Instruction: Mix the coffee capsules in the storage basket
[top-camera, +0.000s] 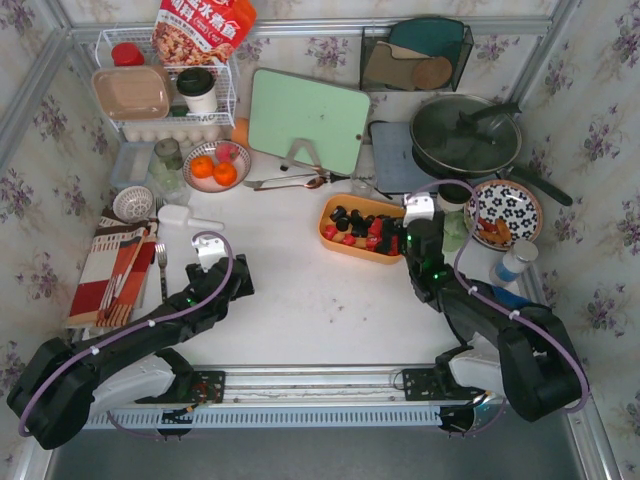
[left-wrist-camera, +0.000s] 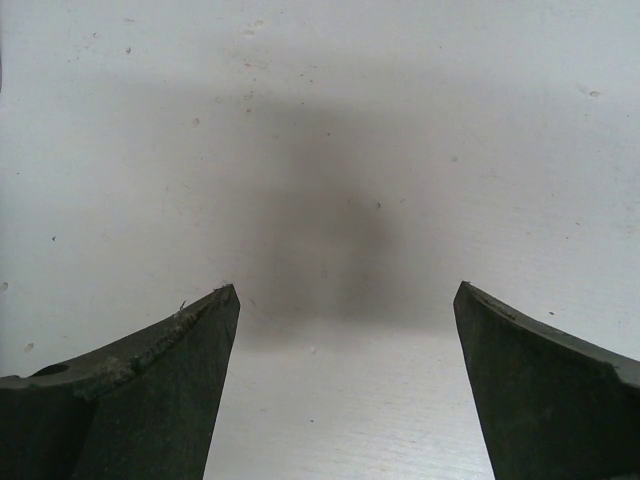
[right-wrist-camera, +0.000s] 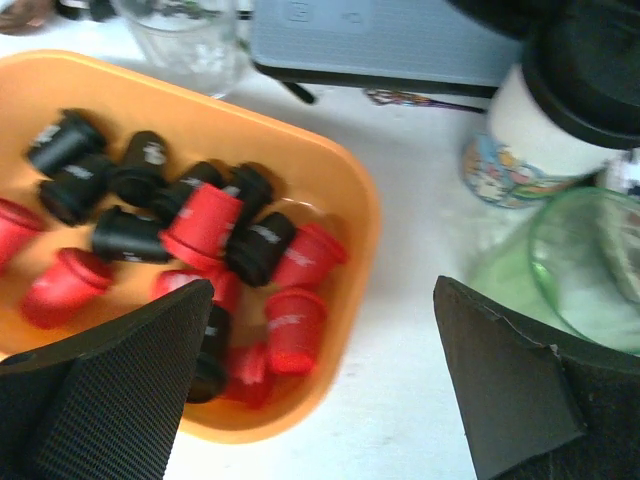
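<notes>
The orange storage basket (top-camera: 333, 209) lies on the white table right of centre and holds several red and black coffee capsules (top-camera: 362, 227). In the right wrist view the basket (right-wrist-camera: 345, 190) fills the left half, with the capsules (right-wrist-camera: 205, 215) heaped inside it. My right gripper (right-wrist-camera: 325, 290) is open at the basket's right end, straddling its rim, with nothing between the fingers; from above the right gripper (top-camera: 420, 228) sits just right of the basket. My left gripper (left-wrist-camera: 347, 290) is open over bare table, and the left gripper (top-camera: 207, 250) is far left of the basket.
A green glass bowl (right-wrist-camera: 590, 265) and a black-lidded cup (right-wrist-camera: 560, 100) stand right of the basket. A pan (top-camera: 466, 135), a patterned plate (top-camera: 508, 212), a green cutting board (top-camera: 308, 120), a bowl of oranges (top-camera: 214, 168) and a wire rack (top-camera: 165, 90) line the back. Cutlery on a striped cloth (top-camera: 115, 265) lies at left.
</notes>
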